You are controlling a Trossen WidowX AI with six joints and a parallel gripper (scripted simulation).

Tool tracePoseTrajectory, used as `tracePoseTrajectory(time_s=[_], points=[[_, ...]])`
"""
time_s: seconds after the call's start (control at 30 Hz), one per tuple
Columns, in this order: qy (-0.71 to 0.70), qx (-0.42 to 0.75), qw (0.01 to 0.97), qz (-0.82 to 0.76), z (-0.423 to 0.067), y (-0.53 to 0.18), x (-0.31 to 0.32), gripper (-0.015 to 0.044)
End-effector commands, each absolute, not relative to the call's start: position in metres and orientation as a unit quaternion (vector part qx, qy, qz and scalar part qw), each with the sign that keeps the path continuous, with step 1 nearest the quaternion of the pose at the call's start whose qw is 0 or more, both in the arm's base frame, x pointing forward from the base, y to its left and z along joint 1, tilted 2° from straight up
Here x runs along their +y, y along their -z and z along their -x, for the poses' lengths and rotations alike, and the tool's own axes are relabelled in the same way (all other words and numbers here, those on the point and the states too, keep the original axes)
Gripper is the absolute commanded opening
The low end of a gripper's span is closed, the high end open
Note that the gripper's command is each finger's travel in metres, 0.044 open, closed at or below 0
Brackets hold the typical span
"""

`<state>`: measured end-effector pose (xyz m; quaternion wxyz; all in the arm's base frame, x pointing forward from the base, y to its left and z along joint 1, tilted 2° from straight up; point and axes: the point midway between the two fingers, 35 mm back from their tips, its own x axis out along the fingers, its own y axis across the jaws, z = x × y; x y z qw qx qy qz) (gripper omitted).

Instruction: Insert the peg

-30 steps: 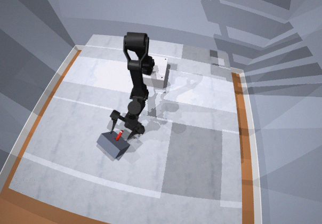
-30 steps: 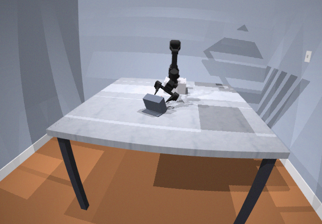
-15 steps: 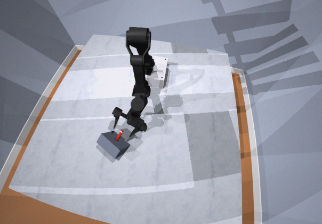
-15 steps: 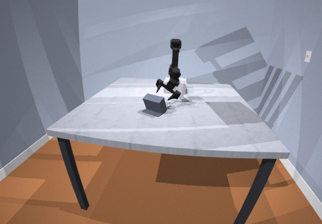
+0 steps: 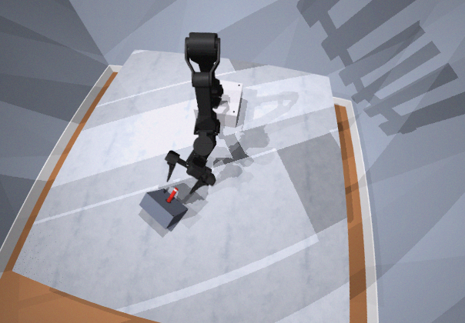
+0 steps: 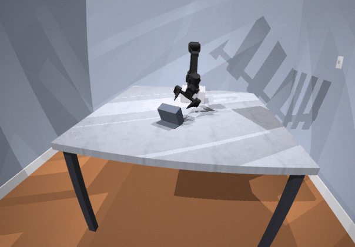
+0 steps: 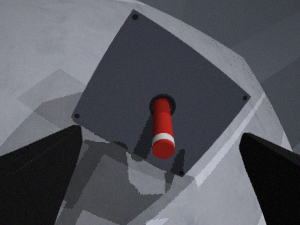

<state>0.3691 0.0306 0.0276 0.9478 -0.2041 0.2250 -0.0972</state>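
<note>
The red peg [image 7: 162, 128] sat in the hole of the sloped panel [image 7: 120, 75] on the table [image 5: 269, 243], its long axis pointing out toward the wide-open, empty end effector [image 5: 184, 179].

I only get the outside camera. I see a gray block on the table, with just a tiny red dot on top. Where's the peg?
Observer: The peg sticks out of a hole in the block's sloped panel, the side that faces away from your camera.
Operator: Is the gripper holding it?
Observer: No. In the wrist view both fingers stand wide apart, well off the peg on either side.
Operator: Is it a plain red peg?
Observer: It has a white band near its outer end, which you can't see from outside.
Operator: Is the gripper above the block?
Observer: From the top view the gripper sits back from the block, toward the robot's base.
</note>
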Motion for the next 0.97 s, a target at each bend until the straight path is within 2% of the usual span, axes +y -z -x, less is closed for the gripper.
tracePoseTrajectory(time_s=[0.0, 0.93], points=[[0.099, 0.225, 0.948, 0.203, -0.365, -0.030, 0.032, 0.0440], [0.098, 0.224, 0.948, 0.203, -0.340, -0.042, 0.042, 0.0440]])
